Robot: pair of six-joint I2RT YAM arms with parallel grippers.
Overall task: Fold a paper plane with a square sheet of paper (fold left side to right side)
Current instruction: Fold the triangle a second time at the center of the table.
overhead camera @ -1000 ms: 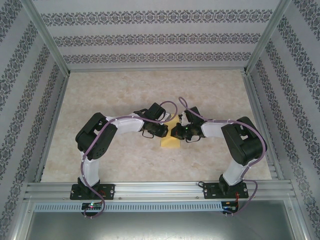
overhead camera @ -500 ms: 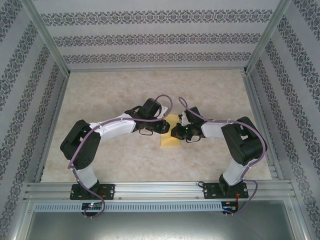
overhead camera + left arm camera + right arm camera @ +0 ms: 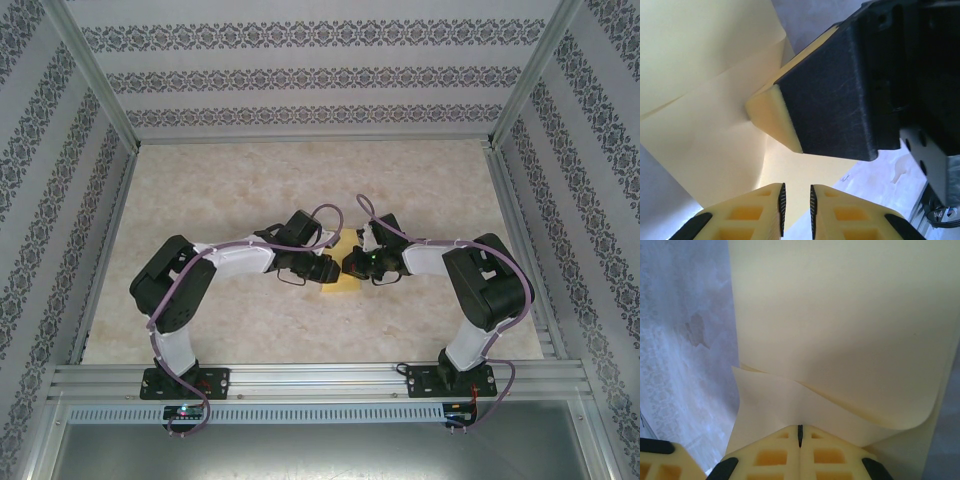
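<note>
The square sheet of paper (image 3: 343, 285) is yellow and lies partly folded at the table's middle, between both grippers. In the left wrist view the paper (image 3: 705, 125) shows creases and overlapping layers. My left gripper (image 3: 796, 202) hovers over the sheet's near edge, open by a narrow gap with nothing between the pads. My right gripper (image 3: 800, 429) is shut, and its joined fingertips (image 3: 771, 116) press down onto the sheet. Just past them a flap of the paper (image 3: 840, 315) curls up off the lower layer. From above, the left gripper (image 3: 333, 268) and right gripper (image 3: 351, 264) nearly meet over the paper.
The marble-patterned tabletop (image 3: 250, 180) stretches bare around the paper. Aluminium frame rails (image 3: 320, 378) run along the near edge by the arm bases. Patterned walls close in the back and both sides.
My left arm reached farther out over the paper, then drew back toward the near side, its elbow ending farther left. The right arm and the paper have stayed put.
</note>
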